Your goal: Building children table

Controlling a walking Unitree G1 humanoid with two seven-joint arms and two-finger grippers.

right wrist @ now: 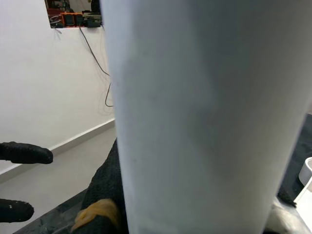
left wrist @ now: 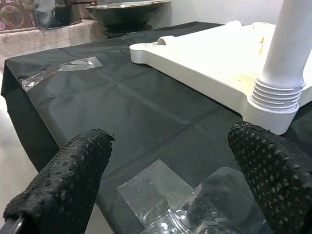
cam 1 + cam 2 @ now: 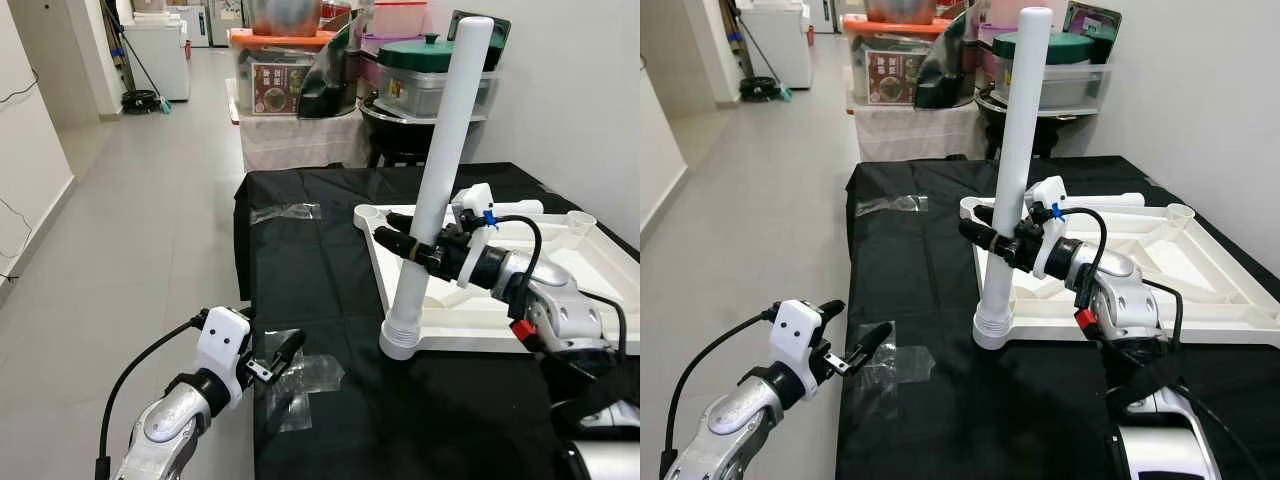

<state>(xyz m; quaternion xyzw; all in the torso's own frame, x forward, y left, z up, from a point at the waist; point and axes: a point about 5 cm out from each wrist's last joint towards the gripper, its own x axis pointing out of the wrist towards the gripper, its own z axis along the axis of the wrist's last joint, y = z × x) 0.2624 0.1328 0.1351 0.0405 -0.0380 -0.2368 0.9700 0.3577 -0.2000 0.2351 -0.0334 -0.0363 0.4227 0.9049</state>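
The black-draped table carries the upturned white tabletop beyond the right jaws; the white table leg stands slightly tilted in its near corner socket, pinched between the fingers of the right gripper, closed on it; the left gripper hovers at the table's left edge, jaws spread wide and empty, clear tape just beneath them.
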